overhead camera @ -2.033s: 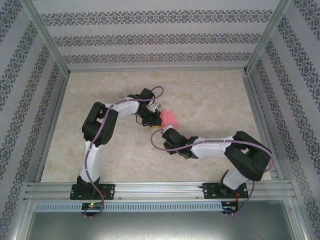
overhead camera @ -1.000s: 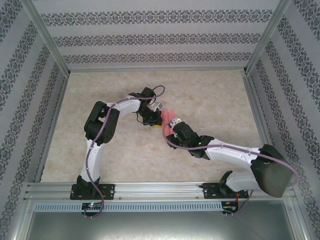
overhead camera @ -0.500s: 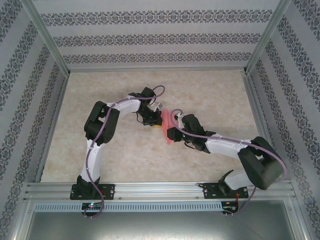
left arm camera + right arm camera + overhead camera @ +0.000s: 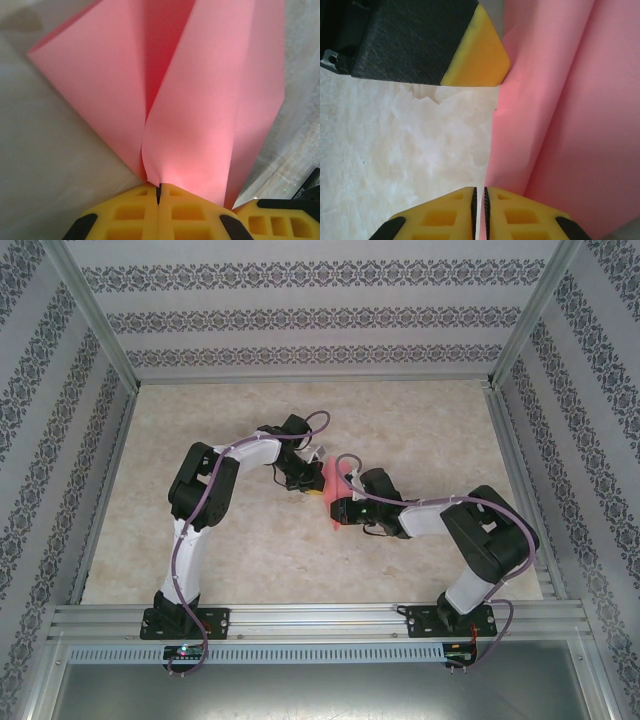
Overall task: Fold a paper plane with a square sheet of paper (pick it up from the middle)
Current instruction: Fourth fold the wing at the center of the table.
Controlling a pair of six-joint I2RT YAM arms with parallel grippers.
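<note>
The pink-red paper (image 4: pixel 334 473), folded into layered flaps with sharp creases, is held up off the table by my left arm. In the left wrist view the paper (image 4: pixel 200 100) fans upward from my left gripper (image 4: pixel 158 192), which is shut on its lower point. My right gripper (image 4: pixel 480 196) is partly open at the thin left edge of the paper (image 4: pixel 560 125). One finger of the left gripper (image 4: pixel 475 55), black with a yellow tip, touches the paper from above in that view. From above, the left gripper (image 4: pixel 314 478) and the right gripper (image 4: pixel 340 508) meet at the sheet.
The marble-patterned tabletop (image 4: pixel 420 430) lies below the paper. Patterned walls and an aluminium frame (image 4: pixel 310 620) enclose the workspace. The right arm's elbow (image 4: pixel 490 530) is folded back at the right.
The right arm shifted and turned at the paper and its elbow folded back. The left arm kept holding the paper still.
</note>
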